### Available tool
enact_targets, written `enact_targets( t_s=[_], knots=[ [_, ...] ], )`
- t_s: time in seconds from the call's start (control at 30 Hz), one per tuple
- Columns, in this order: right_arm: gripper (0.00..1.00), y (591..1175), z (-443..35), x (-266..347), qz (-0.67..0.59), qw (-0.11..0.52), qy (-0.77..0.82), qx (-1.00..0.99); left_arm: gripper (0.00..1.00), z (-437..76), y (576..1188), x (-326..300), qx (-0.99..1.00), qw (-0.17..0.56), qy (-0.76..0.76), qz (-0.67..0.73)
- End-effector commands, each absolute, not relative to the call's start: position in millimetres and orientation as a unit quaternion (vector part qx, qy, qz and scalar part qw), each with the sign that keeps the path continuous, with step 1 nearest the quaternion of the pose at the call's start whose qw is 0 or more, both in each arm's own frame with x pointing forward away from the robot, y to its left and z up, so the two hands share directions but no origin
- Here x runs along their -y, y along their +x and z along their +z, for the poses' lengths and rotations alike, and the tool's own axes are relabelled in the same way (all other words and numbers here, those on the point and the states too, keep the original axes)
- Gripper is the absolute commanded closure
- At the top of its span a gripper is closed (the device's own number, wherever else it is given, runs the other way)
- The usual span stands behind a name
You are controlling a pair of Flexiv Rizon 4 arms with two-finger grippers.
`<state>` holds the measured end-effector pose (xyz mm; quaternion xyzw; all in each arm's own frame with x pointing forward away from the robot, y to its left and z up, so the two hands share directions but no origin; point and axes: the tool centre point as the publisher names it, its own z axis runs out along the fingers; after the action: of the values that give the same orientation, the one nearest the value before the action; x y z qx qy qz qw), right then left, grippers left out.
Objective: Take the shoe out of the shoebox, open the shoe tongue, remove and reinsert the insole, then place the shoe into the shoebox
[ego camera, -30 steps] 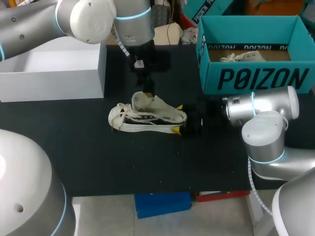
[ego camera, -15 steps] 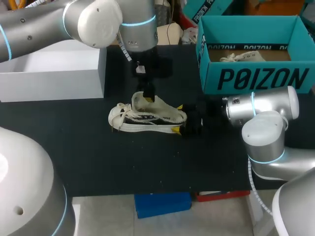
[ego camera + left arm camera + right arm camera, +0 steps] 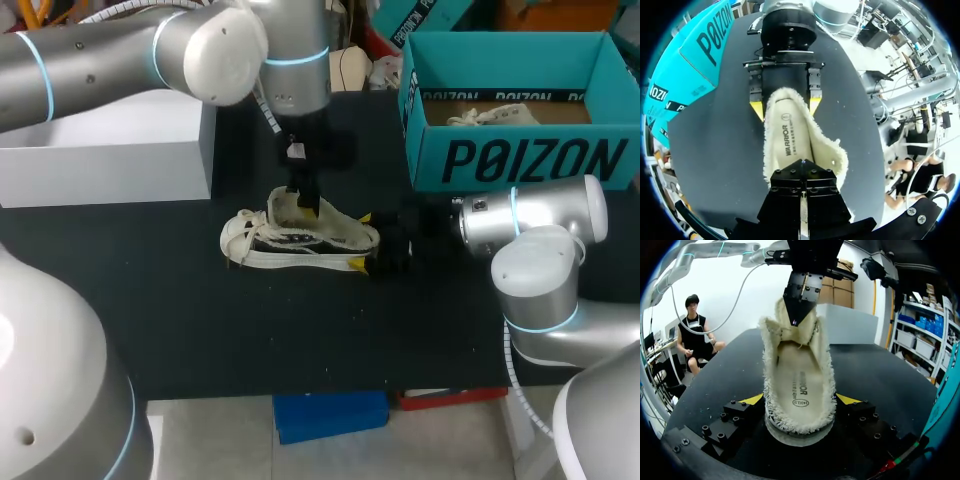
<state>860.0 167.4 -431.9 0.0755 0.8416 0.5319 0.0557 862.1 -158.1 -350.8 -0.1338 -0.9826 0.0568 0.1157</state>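
Right gripper (image 3: 800, 400) clamps the heel of the shoe (image 3: 799, 365) from both sides. The shoe lies on the table (image 3: 200, 330), outside the shoebox (image 3: 520, 150). Left gripper (image 3: 798, 310) has its fingers pressed together at the tongue (image 3: 782, 332); can't tell if it's pinched. Likely the tongue-opening step. Next: lower the closed left fingers into the shoe opening.

Near half of the table (image 3: 300, 330) is open, so there's loads of room to come at the shoe (image 3: 300, 240) from the front or the toe end. The heel end is blocked: the right gripper (image 3: 360, 240) clamps it from both sides. The left gripper (image 3: 303, 205) hangs right over the tongue with its fingers together, maybe touching it, hard to say. A white box (image 3: 110, 150) walls off the far left and the shoebox (image 3: 520, 160) the far right.
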Motion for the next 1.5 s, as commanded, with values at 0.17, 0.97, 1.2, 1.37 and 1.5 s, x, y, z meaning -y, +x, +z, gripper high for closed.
enact_targets(
  t_s=[0.17, 0.97, 1.2, 1.37, 1.5],
  knots=[
    [1.00, 860, -434, -168, 0.532, 0.057, 0.077, -0.841, 1.00, -369, 861, 163, 0.982, 0.126, -0.127, 0.063],
    [1.00, 860, -434, -168, 0.532, 0.057, 0.077, -0.841, 1.00, -394, 833, 160, 0.984, 0.095, -0.140, 0.049],
    [1.00, 860, -434, -168, 0.532, 0.057, 0.077, -0.841, 1.00, -404, 834, 161, 0.983, 0.112, -0.135, 0.057],
    [1.00, 860, -434, -168, 0.532, 0.057, 0.077, -0.841, 1.00, -408, 835, 162, 0.982, 0.119, -0.135, 0.058],
    [1.00, 860, -434, -168, 0.532, 0.057, 0.077, -0.841, 1.00, -412, 836, 163, 0.980, 0.130, -0.135, 0.065]
  ],
)
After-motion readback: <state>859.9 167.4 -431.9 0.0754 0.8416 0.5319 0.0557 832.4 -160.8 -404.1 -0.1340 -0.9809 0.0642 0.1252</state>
